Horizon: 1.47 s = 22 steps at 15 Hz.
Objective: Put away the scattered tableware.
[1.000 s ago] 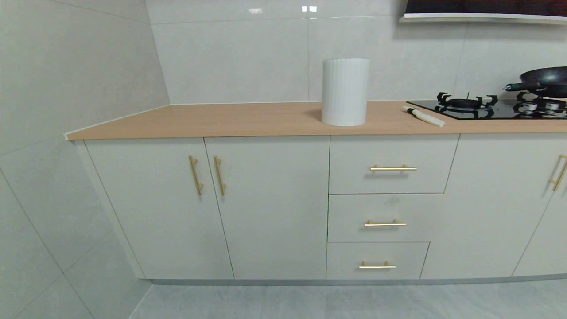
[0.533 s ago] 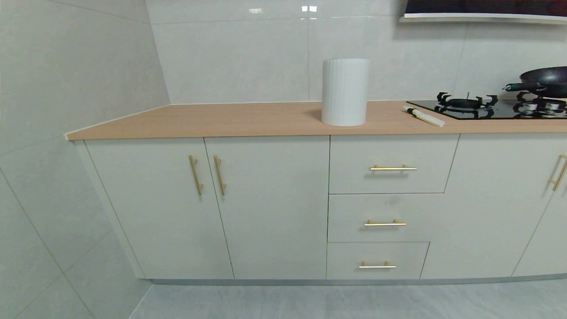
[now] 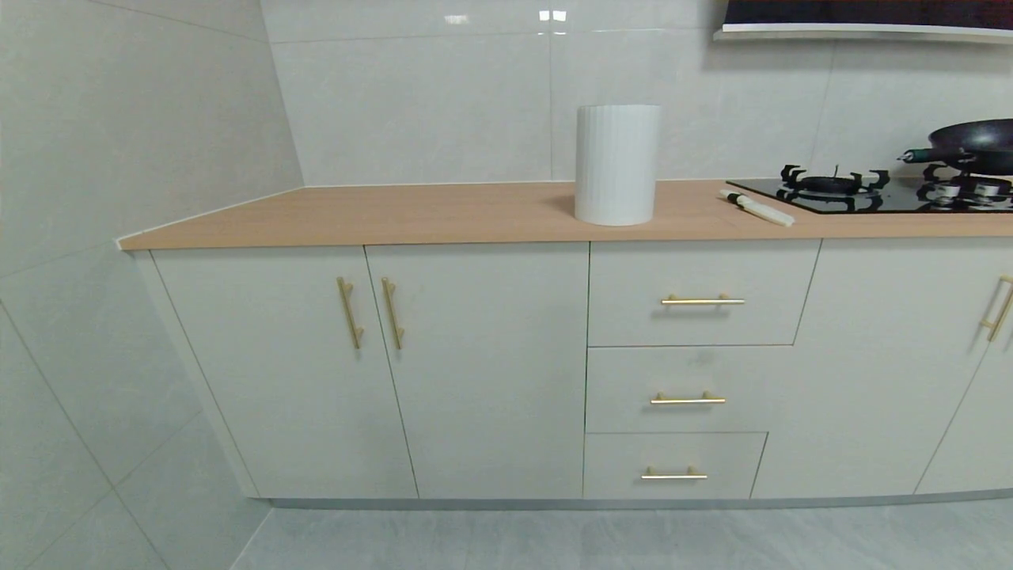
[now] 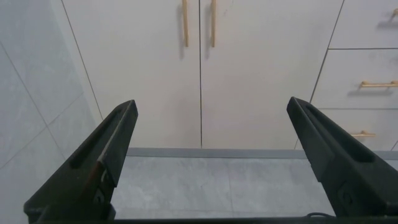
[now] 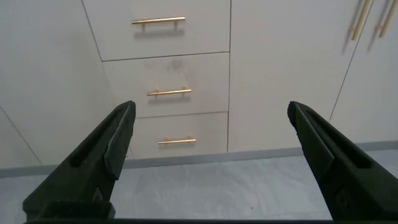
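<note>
A pale utensil [image 3: 756, 207] with a dark band lies on the wooden countertop [image 3: 443, 214], just left of the stove. A tall white ribbed cylinder holder [image 3: 616, 164] stands upright on the counter a little to the utensil's left. My left gripper [image 4: 211, 115] is open and empty, held low in front of the double cabinet doors [image 4: 199, 68]. My right gripper [image 5: 211, 115] is open and empty too, low before the stack of drawers [image 5: 165, 62].
A black gas stove [image 3: 878, 192] with a dark pan [image 3: 969, 145] sits at the counter's right end. Below are cabinet doors [image 3: 372, 364] and three drawers [image 3: 696, 297] with gold handles. A tiled wall closes the left side; grey floor [image 3: 633, 538] lies in front.
</note>
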### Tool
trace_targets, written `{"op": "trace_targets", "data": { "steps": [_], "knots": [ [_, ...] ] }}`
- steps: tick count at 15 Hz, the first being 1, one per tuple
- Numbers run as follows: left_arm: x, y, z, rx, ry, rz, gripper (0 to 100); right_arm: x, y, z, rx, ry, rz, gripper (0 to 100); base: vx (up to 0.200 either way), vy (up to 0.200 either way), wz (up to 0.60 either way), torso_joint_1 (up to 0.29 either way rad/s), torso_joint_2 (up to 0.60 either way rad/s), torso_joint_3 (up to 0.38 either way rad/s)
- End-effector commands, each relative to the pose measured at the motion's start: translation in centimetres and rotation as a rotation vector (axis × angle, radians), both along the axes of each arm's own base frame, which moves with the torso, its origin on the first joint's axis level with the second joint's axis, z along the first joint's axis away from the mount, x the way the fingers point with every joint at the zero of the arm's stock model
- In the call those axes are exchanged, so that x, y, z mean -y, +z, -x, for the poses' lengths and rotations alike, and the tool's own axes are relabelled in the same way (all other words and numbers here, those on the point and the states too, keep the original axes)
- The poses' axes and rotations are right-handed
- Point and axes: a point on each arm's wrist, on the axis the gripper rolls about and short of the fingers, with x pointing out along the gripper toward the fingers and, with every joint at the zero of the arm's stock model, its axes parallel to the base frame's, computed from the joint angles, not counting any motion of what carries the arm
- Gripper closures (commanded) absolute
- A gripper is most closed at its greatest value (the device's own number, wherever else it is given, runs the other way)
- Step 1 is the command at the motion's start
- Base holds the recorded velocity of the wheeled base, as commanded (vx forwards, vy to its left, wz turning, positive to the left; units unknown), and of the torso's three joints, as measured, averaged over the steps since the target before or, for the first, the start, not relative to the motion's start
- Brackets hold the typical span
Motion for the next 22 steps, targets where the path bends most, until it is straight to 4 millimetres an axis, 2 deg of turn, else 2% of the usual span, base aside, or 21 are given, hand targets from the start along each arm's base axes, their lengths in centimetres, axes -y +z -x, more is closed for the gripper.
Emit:
{"op": "trace_targets", "data": {
  "steps": [1, 14, 22],
  "knots": [
    [0.0, 0.0, 0.0, 0.0, 0.0, 0.0, 0, -0.01, -0.11, -0.04, -0.012, 0.003, 0.011, 0, 0.0, 0.0, 0.0, 0.0, 0.0, 0.0],
    [0.0, 0.0, 0.0, 0.0, 0.0, -0.002, 0, -0.04, -0.11, -0.03, -0.01, 0.017, 0.008, 0, 0.0, 0.0, 0.0, 0.0, 0.0, 0.0],
    [0.0, 0.0, 0.0, 0.0, 0.0, 0.0, 0, -0.04, -0.1, -0.03, -0.008, 0.017, 0.008, 0, 0.2, 0.0, 0.0, 0.002, 0.0, 0.002]
  ]
}}
